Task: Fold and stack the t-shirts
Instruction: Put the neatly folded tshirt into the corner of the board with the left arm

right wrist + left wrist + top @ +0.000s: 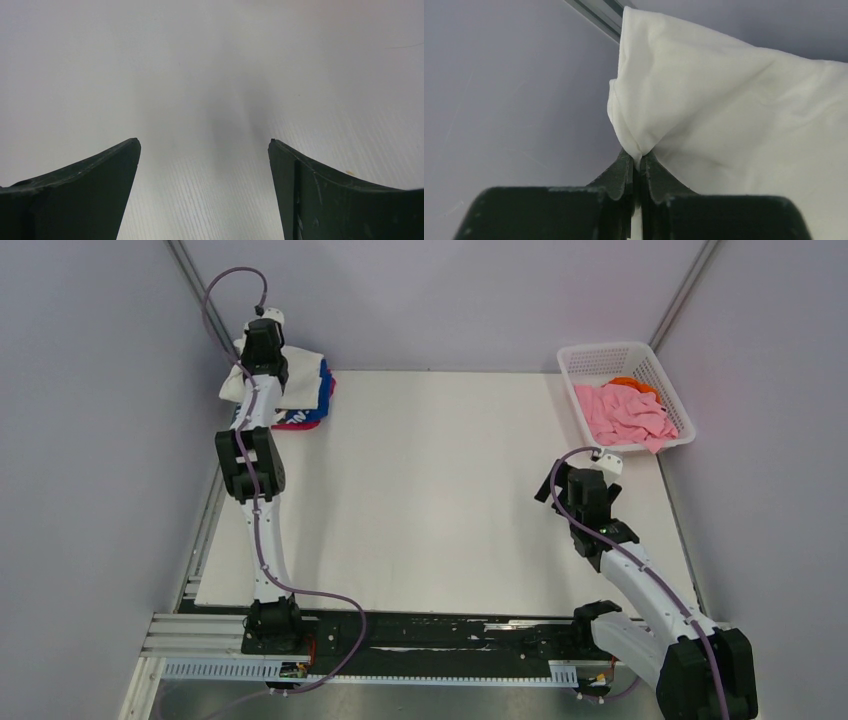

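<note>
White t-shirt is pinched in the clenched left hand, while the right hand hangs released above the counter.

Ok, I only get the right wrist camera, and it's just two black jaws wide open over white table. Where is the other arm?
Observer: The left arm reaches to the far left corner of the table, over a stack of folded t-shirts.
Operator: Is it holding something?
Observer: Yes. Its jaws are shut on a pinched fold of the white t-shirt at the top of that stack.
Operator: Are there more shirts to fold?
Observer: A crumpled pink t-shirt lies in the white basket at the far right corner, with an orange one peeking out behind it.
</note>
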